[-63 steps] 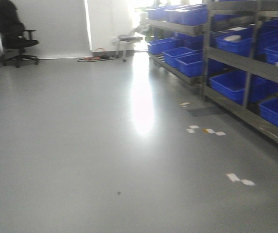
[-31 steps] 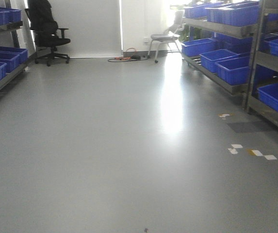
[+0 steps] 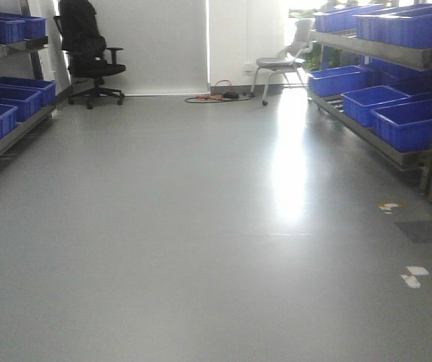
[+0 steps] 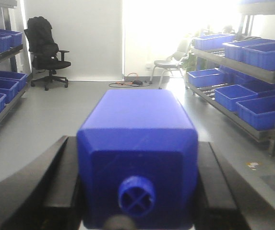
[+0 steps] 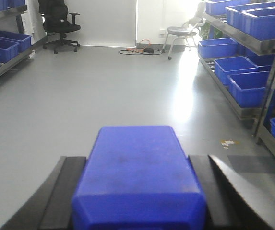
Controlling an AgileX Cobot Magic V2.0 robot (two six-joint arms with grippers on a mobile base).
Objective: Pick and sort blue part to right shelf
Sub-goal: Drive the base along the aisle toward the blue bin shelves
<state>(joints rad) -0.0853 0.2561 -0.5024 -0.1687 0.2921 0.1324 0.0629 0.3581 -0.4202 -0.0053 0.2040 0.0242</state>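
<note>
The picking half looks done: the left gripper [image 4: 137,160] is closed on a blue part [image 4: 137,139] with a round capped port on its near face, black fingers [image 4: 55,187] pressed to both its sides, and the right gripper [image 5: 137,191] grips a second blue part [image 5: 138,163] in the same way. Both parts sit in the jaws over the grey floor [image 3: 163,226] of the aisle, well apart from the right shelf [image 3: 374,47] and its blue bins [image 3: 408,124]. By my judgement the sorting half is not yet begun: the base must close on that shelf and each part must go into a bin
</note>
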